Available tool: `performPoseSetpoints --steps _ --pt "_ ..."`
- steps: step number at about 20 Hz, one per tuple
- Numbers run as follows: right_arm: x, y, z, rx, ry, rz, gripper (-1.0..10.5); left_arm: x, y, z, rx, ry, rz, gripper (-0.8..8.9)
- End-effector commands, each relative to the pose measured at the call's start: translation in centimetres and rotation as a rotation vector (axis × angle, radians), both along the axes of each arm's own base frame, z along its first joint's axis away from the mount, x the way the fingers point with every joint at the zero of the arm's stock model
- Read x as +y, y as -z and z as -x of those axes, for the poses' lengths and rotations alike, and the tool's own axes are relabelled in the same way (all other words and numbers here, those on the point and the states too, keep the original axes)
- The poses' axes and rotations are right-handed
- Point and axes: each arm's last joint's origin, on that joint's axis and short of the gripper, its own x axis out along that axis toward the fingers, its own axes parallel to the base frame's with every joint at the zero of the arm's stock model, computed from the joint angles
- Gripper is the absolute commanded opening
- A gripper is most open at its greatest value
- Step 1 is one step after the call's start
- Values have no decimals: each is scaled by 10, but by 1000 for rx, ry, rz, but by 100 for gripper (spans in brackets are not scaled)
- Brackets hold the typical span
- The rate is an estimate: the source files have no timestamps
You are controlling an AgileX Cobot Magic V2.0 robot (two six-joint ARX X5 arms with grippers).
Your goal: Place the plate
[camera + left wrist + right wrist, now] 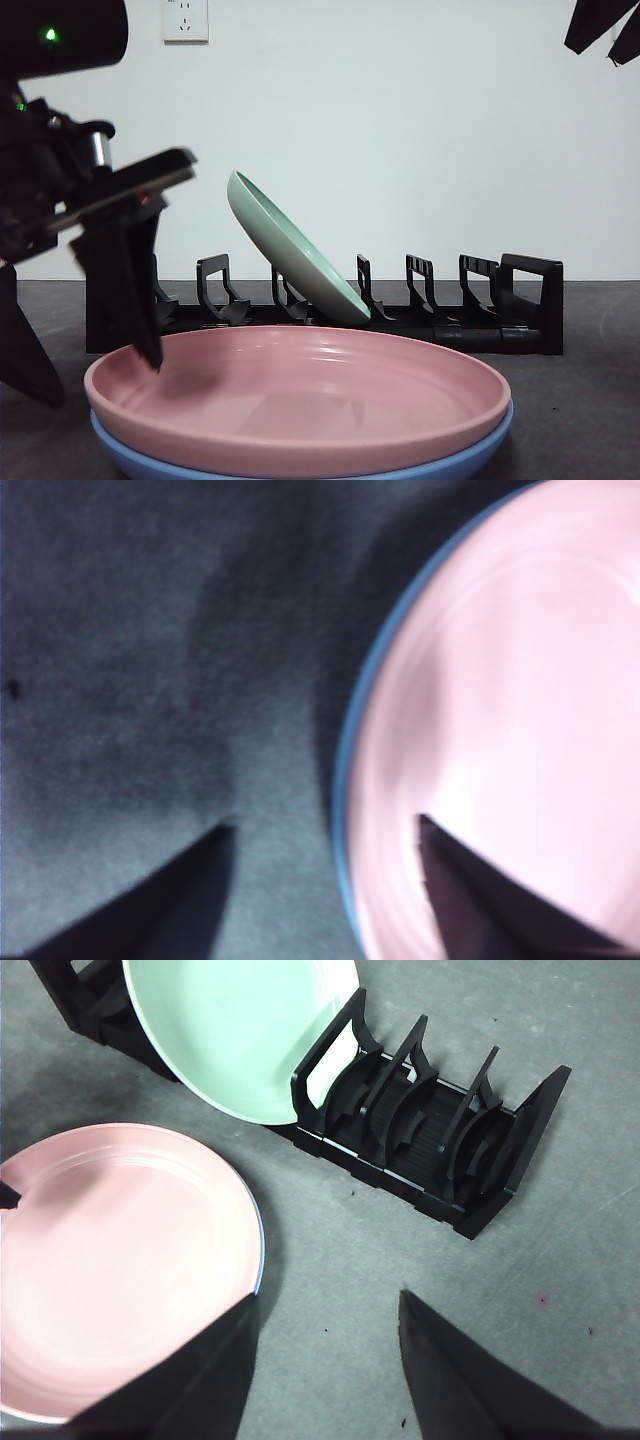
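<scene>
A round pink plate point(300, 400) sat stacked on a round blue plate point(300, 462) at the lower centre of the front view. The left gripper point(325, 830) hung at the pink plate's left rim, jaws spread wide, one over the plate and the other over the grey table point(120, 680). Behind, a pale green plate point(290, 250) leaned tilted in a black slotted plastic dish rack point(500, 300). The right gripper point(325, 1310), jaws apart and empty, showed only as a black tip in the upper right corner.
</scene>
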Motion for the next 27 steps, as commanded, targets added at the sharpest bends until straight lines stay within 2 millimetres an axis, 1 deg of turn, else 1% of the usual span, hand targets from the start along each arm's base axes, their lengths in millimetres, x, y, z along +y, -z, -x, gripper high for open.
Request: performPoseSetpoints --steps 1,3,5,8,12,15,18,20,24,27 --pt "2 -4 0 -3 2 -23 216 0 -15 -1 -53 33 -56 350" --pt "2 -4 0 -2 2 -23 216 8 -29 -1 -93 39 -127 348" --pt "3 -4 -1 4 -7 -27 216 19 -46 0 -141 64 -160 344" --pt "12 -1 -7 34 -43 -47 216 43 -77 8 -216 77 -179 344" --pt "37 5 -30 100 -146 -142 215 83 -114 28 -282 44 -254 344" --pt "61 5 -55 148 -178 -143 216 106 -134 48 -334 -12 -277 344" --pt "90 -6 -84 177 -215 -126 216 120 -144 65 -321 -83 -290 344" --pt "109 -16 -103 203 -232 -100 216 123 -145 72 -290 -99 -301 344" --pt "147 -29 -140 263 -241 -45 216 125 -144 74 -260 -106 -310 344" --pt "170 -31 -163 265 -244 -31 216 125 -144 74 -262 -106 -310 344"
